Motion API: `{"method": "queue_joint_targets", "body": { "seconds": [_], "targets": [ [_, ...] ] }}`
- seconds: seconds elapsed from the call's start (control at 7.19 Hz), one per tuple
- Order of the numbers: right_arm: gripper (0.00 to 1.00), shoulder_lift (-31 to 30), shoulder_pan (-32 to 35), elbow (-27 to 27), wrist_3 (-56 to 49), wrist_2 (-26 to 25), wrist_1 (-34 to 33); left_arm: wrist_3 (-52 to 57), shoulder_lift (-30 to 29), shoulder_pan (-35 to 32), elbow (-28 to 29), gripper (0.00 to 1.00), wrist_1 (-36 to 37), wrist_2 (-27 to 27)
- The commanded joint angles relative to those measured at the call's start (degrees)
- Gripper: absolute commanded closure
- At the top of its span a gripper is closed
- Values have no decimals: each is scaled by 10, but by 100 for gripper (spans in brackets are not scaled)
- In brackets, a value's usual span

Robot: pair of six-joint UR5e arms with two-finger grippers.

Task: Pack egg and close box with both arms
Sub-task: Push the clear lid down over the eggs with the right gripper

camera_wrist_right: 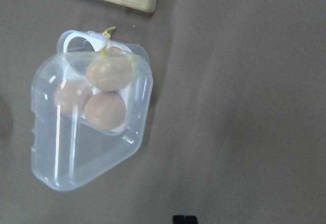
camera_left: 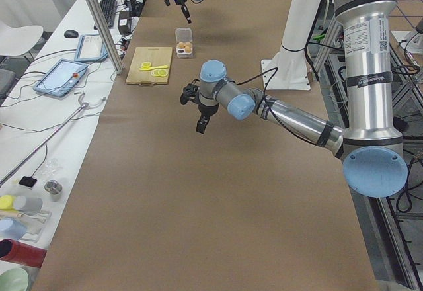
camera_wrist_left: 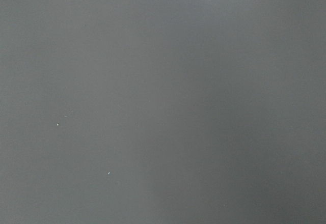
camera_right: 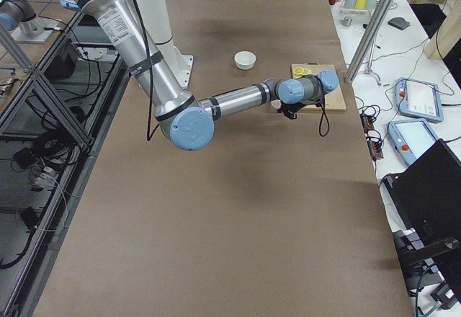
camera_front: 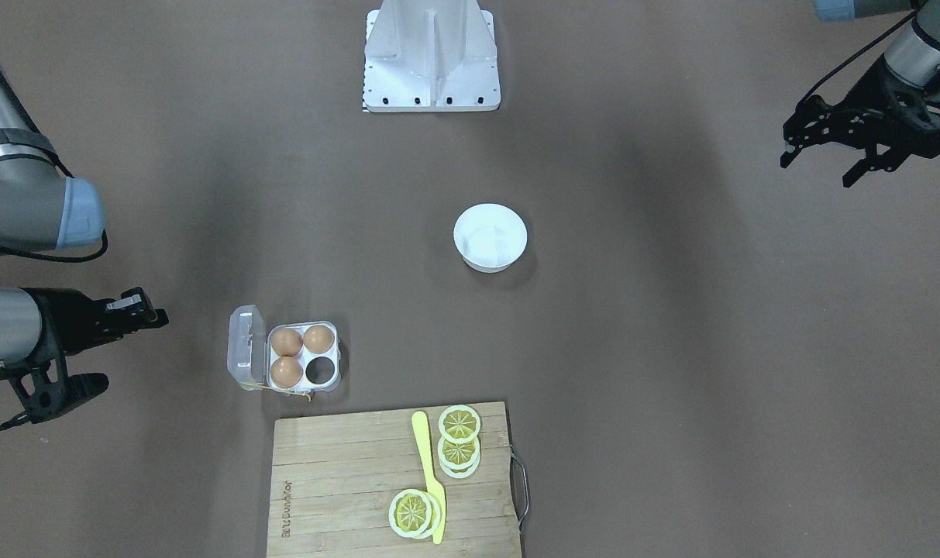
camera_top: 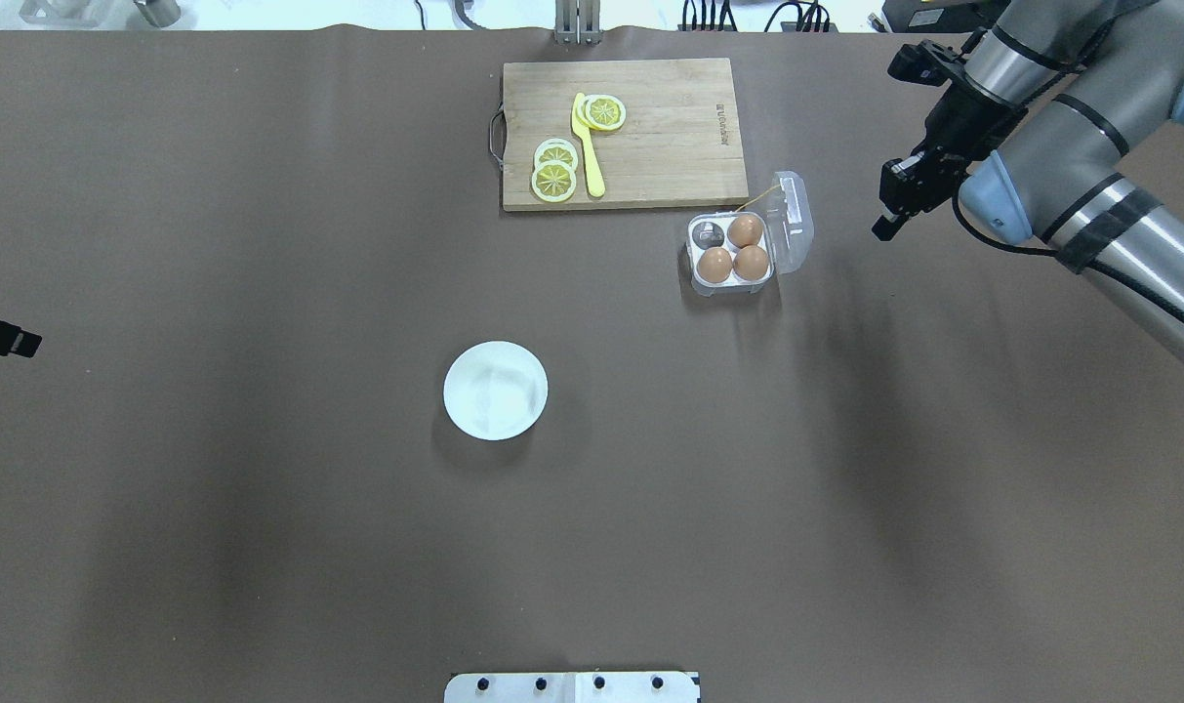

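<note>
The egg box point(camera_front: 332, 384) sits open on the brown table, its clear lid point(camera_front: 246, 346) folded out to the side. Three orange-brown eggs point(camera_front: 287, 342) fill three cells; one cell point(camera_front: 322, 370) is empty. The box also shows in the overhead view point(camera_top: 697, 278) and, through its lid, in the right wrist view point(camera_wrist_right: 86, 163). My right gripper point(camera_front: 156, 314) hangs beside the lid, apart from it, fingers together and empty. My left gripper point(camera_front: 820, 167) is open and empty, far from the box.
A white bowl point(camera_front: 490, 236) stands mid-table, empty. A wooden cutting board point(camera_front: 346, 480) with lemon slices point(camera_front: 459, 424) and a yellow knife point(camera_front: 429, 473) lies close to the box. The white stand point(camera_front: 431, 58) is at the robot's edge.
</note>
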Motion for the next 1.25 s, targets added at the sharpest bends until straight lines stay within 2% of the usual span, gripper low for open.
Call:
{"method": "queue_joint_targets", "body": {
  "seconds": [0.0,0.28,0.56,0.84,1.11],
  "targets": [
    [89,47,-17,-42,14,5,5,0,0,-1,1,3,0,0],
    [89,75,-26,-80,14,5,6,-1,0,-1,0,3,0,0],
    [89,88,-30,-92,14,4,5,-1,0,-1,0,3,0,0],
    [88,135,-33,-135,17,6,5,-1,0,-1,0,3,0,0],
    [88,164,-33,-141,53,13,4,-1,1,-3,1,3,0,0]
  ]
}}
